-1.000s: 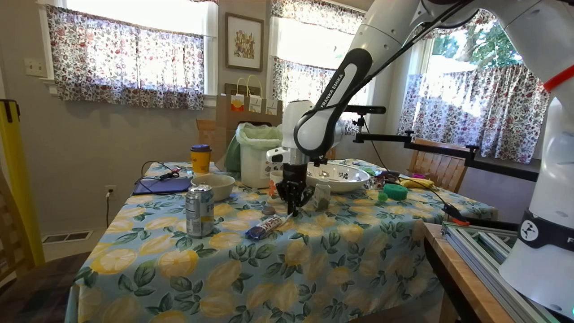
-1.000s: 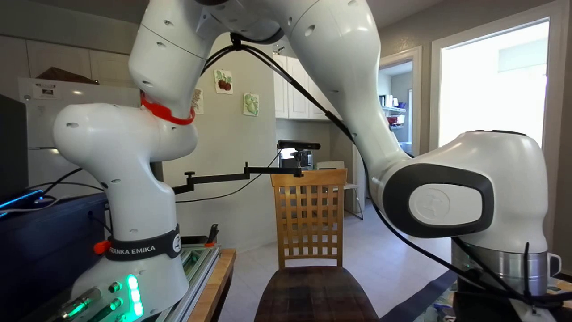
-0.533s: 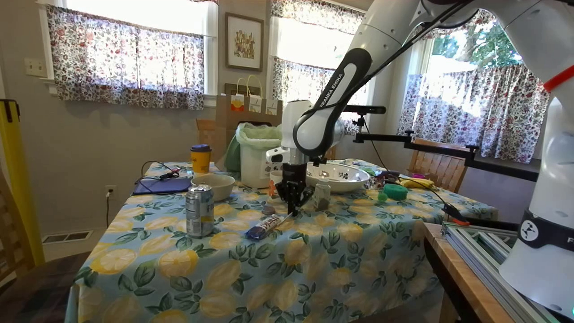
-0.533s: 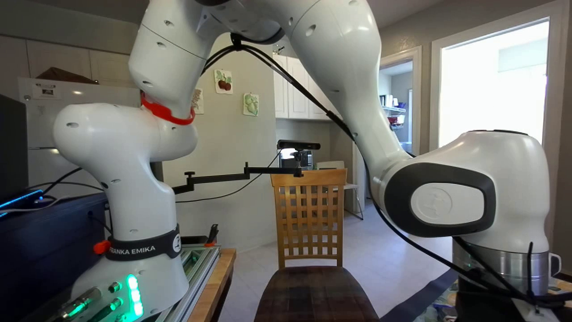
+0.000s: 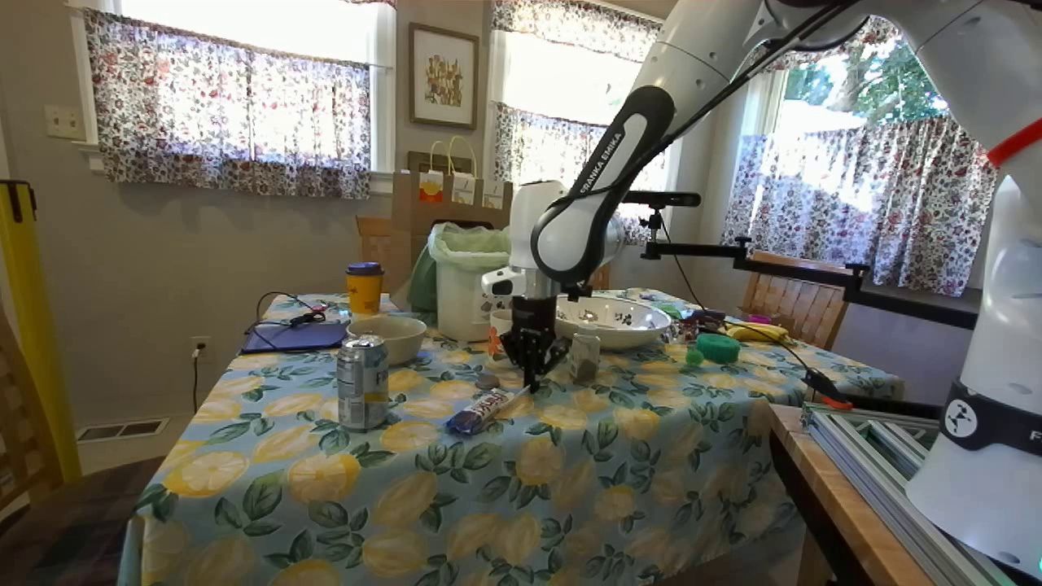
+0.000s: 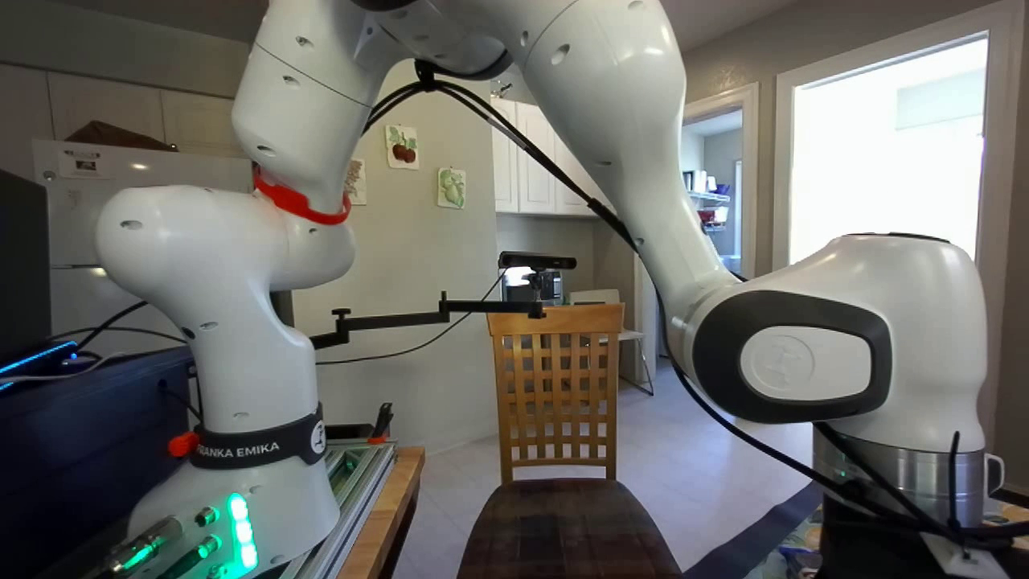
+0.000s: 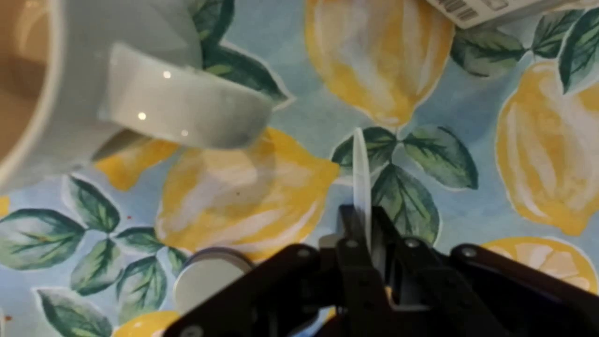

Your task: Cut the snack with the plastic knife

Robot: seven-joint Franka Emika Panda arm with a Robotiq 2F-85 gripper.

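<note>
The snack (image 5: 479, 413), a bar in a blue and white wrapper, lies on the lemon-print tablecloth near the table's front. Just beyond its far end, my gripper (image 5: 532, 386) points straight down, its tips close to the cloth. In the wrist view the white plastic knife (image 7: 360, 164) passes between the fingertips of the gripper (image 7: 363, 211), seen nearly edge-on and in the narrow gap; the jaws are still closing on it. In an exterior view the knife (image 5: 519, 398) slants from the fingertips towards the snack; whether the two touch I cannot tell. The gripper hides part of the knife.
A mug (image 7: 182, 98) stands close to the gripper, and a round lid (image 7: 210, 281) lies nearby. A small shaker (image 5: 584, 356) is right beside the arm. A can (image 5: 363, 382), a bowl (image 5: 389, 338) and a large patterned bowl (image 5: 623, 323) also stand on the table.
My gripper has shifted very slightly, its fingers drawing in on the knife. The knife's exposed part has moved a little with it. The snack stays where it was.
</note>
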